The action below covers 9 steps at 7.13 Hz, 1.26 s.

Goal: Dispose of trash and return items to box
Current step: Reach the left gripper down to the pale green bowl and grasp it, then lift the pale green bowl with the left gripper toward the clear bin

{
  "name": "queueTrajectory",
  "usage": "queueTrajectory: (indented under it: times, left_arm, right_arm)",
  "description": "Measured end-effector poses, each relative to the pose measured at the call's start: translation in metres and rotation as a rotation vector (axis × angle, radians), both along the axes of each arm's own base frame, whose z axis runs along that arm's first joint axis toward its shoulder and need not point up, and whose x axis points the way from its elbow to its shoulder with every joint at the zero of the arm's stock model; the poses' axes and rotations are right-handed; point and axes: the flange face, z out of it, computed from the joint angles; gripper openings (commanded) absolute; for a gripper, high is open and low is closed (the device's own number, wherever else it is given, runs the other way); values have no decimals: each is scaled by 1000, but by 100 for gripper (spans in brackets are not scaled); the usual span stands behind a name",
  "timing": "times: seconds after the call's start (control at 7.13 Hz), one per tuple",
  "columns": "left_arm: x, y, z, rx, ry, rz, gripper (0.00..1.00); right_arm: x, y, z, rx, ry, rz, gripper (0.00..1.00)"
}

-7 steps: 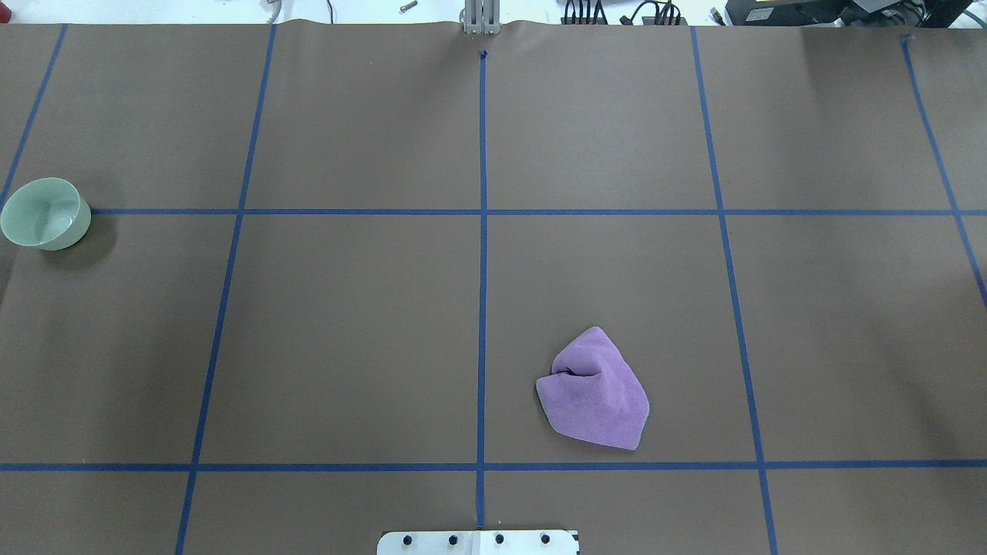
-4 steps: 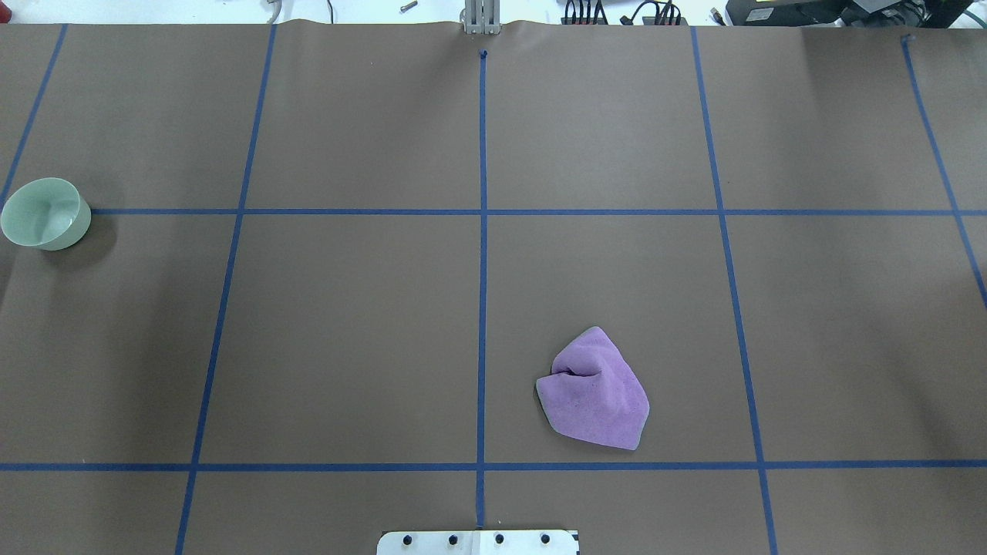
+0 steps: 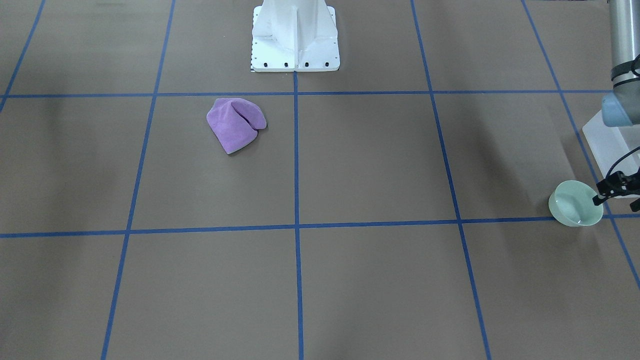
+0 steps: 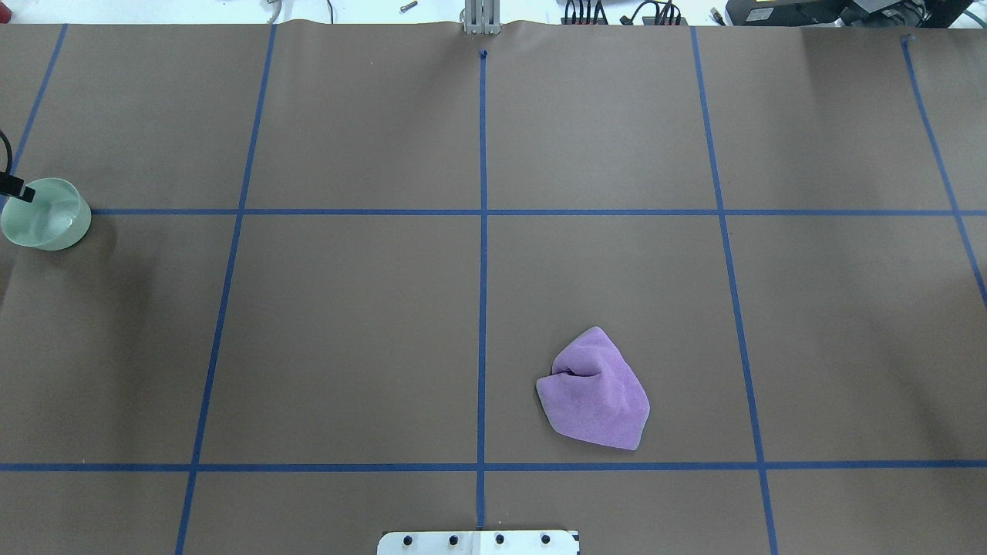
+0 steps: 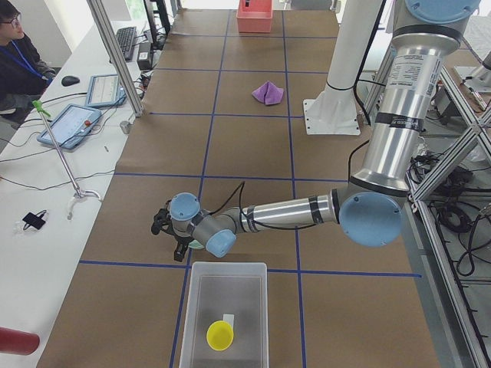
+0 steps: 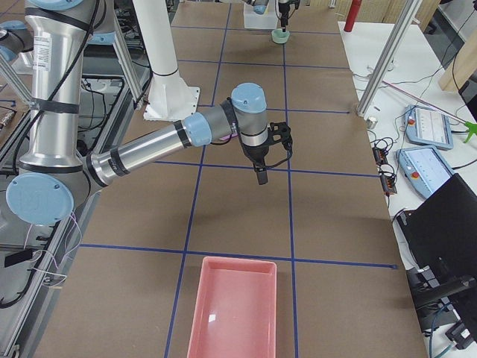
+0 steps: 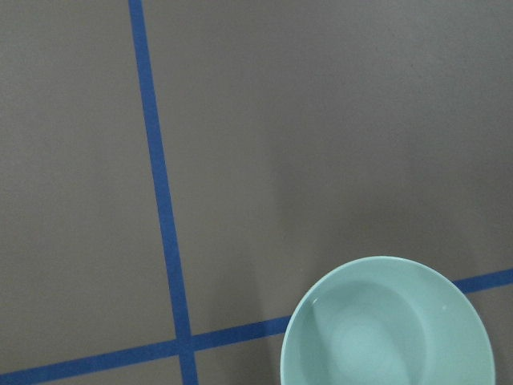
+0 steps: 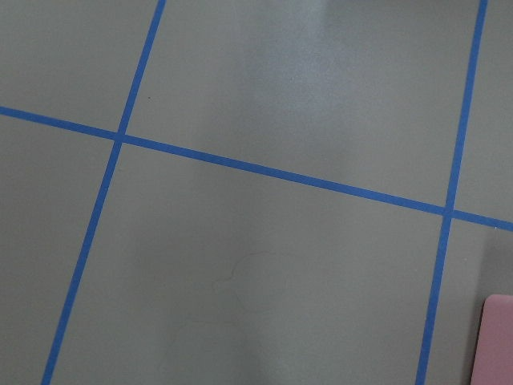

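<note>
The bowl (image 4: 45,223) is small, round and pale mint green, upright and empty, with a smooth glossy inside. It sits at the left end of the tabletop (image 4: 347,331), about midway between the robot's edge and the far edge, on a blue tape line. The box (image 5: 226,314) stands just beside it, further toward that end, with a yellow cup (image 5: 220,335) lying inside.

A second ago nothing showed by the bowl in the overhead view. Now a black tip of the left fingers (image 4: 23,193) has come in from the left edge and hangs over the bowl's rim. The bowl and the purple cloth (image 4: 594,389) have not shifted. The cloth lies crumpled near the robot's edge, a little right of the middle.

The left arm's forearm reaches out low and nearly level, wrist bent down above the bowl. From across the tabletop the fingers look parted, one tip at the rim and the other outside it, though the frame edge cuts them off.

The right arm stretches over the right half, wrist turned down. The right fingers (image 6: 260,177) hang above bare tabletop, well apart from the pink tray (image 6: 231,309) at the right end. They are parted wide.
</note>
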Motion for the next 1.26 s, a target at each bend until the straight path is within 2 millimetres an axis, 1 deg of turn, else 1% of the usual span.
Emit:
queueTrajectory:
  times: [0.14,0.28,0.56,0.7,0.84,1.26]
  left_arm:
    - [15,-4,5,23,-4,11,40]
    - [23,-4,3,35,13,26,1]
    - [27,0,-7,39,71,66,0]
    - [24,1,-13,42,97,77,0]
    - [14,0,-19,44,121,78,0]
    - [-35,-8,-32,47,185,39,0]
  right_arm:
    - [0,0,0,0,0,1,100]
    - [0,0,0,1,0,0,100]
    - [0,0,0,2,0,-1,100]
    - [0,0,-1,2,0,0,100]
    - [0,0,-1,3,0,0,100]
    - [0,0,0,1,0,0,100]
